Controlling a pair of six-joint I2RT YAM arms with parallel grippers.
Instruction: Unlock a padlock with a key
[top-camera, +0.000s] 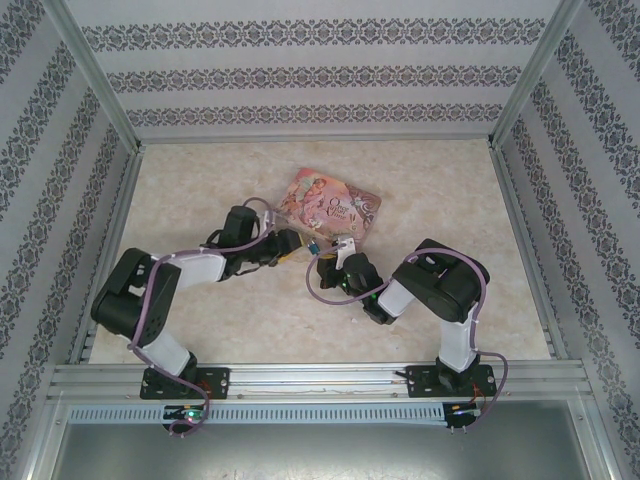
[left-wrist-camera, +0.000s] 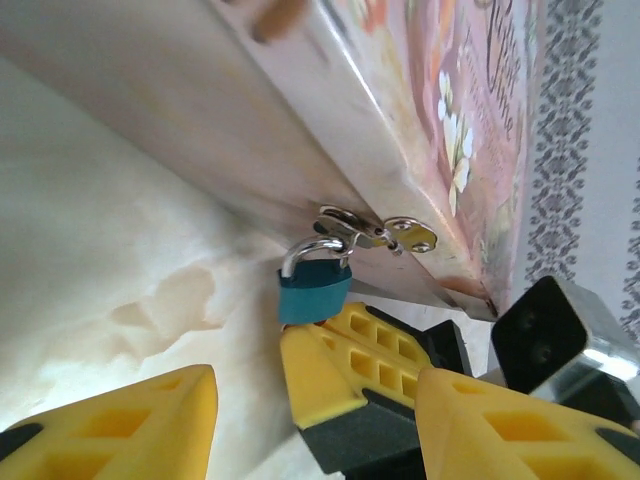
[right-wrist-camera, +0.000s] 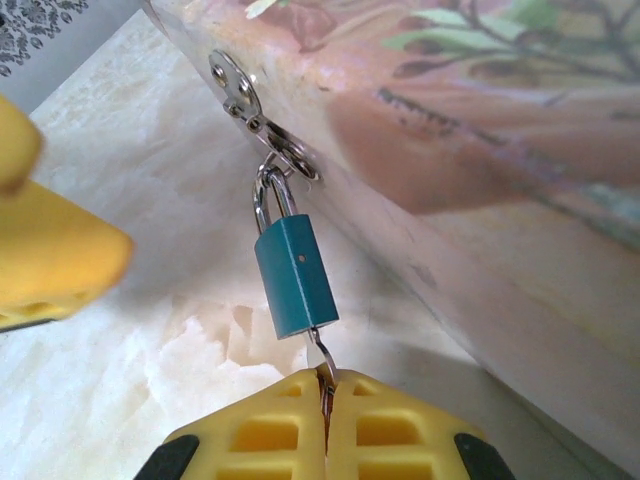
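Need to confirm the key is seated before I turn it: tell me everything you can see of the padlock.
The padlock is tiny, with a boxy teal-blue body, a small dot on its face, and a silvery metal shackle. The shackle looks closed and is looped through the hasp on the side of the pink tin. The body hangs tilted beside the tin wall. The key enters its bottom end, pinched by the shut right end effector.

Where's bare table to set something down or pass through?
Free: table left of the tin to the left wall; right of it to the right wall; near middle strip along the rail. Crowded: tin's near edge, with padlock, key, left end effector, right end effector.
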